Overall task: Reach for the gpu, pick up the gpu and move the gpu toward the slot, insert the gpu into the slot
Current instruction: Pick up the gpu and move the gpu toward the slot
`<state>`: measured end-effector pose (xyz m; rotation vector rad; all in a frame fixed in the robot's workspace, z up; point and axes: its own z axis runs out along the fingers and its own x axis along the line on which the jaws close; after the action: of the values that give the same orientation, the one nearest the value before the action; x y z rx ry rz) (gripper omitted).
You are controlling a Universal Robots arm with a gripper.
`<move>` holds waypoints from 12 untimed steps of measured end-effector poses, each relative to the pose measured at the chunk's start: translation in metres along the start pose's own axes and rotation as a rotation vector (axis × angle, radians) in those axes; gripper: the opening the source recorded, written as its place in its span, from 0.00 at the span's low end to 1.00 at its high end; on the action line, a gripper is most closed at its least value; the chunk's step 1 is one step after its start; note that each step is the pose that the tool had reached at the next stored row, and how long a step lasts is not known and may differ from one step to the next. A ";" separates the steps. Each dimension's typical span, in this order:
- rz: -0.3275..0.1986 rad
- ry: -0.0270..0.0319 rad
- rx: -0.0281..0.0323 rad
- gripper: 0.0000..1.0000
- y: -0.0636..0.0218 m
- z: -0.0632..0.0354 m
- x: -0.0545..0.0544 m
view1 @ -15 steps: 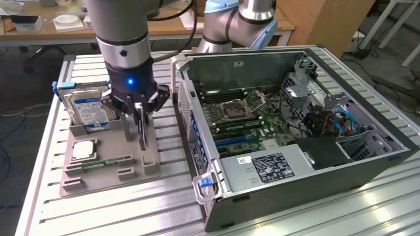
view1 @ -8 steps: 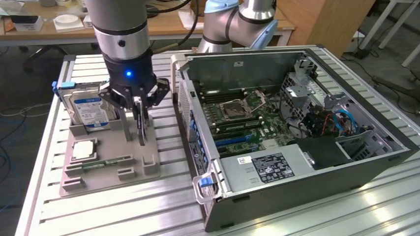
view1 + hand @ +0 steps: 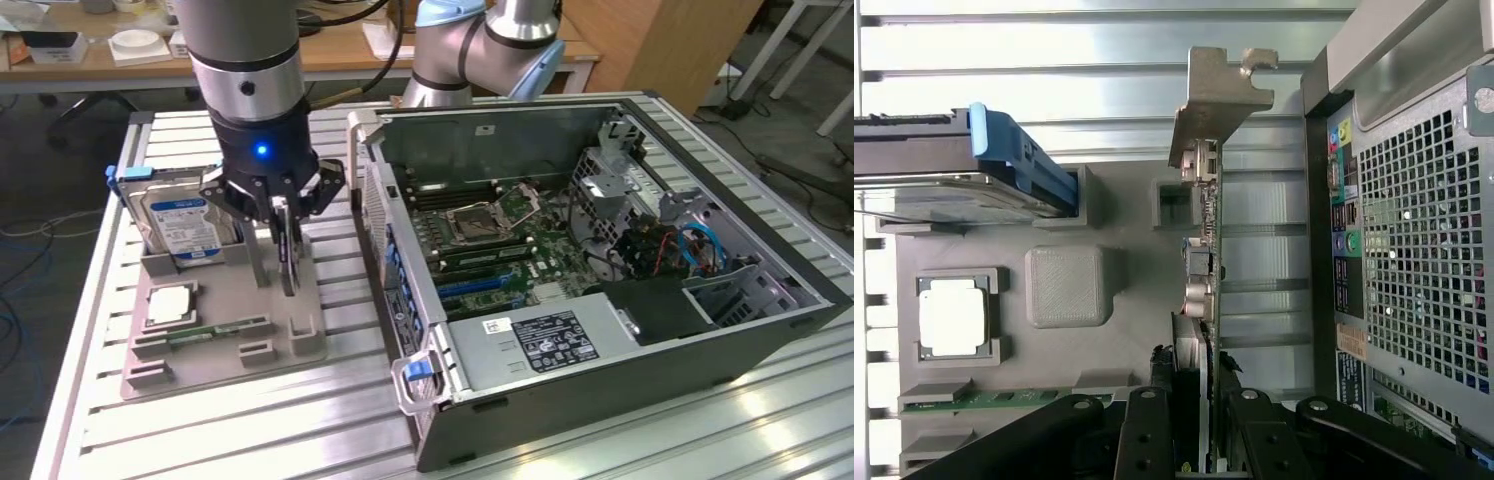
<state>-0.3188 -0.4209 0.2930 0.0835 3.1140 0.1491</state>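
We judge this to be the pick-up step. The gripper (image 3: 283, 228) hangs over the grey holder (image 3: 247, 300) on the tabletop (image 3: 267, 430), and its jaws are clamped on the upper edge of the gpu (image 3: 288, 265), one on each face of the thin card. In the wrist view the gripper (image 3: 1201, 425) pinches the gpu (image 3: 1212, 230) edge-on, with the silver bracket (image 3: 1219, 95) at the far end. The card stands upright in the holder, with the hard drive (image 3: 180, 225) on the exterior view's left and the open computer case (image 3: 747, 330) on that view's right. We cannot tell whether its lower edge has left the holder's groove. The carry to the case is not yet done, and the blue slots (image 3: 470, 288) on the board are bare. In our judgement, the next move calls for a straight upward pull so the card does not bind. It also needs enough height to clear the case wall and a grip firm enough to keep the card from tilting.
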 end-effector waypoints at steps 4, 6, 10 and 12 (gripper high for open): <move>0.000 0.0001 -0.0015 0.27 0.0010 -0.0106 0.000; 0.000 0.0002 -0.0016 0.27 0.0019 -0.0196 0.000; 0.000 0.0001 -0.0017 0.27 0.0036 -0.0377 -0.001; 0.000 0.0000 -0.0017 0.27 0.0045 -0.0468 -0.001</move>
<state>-0.3188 -0.4209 0.3400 0.0836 3.1139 0.1518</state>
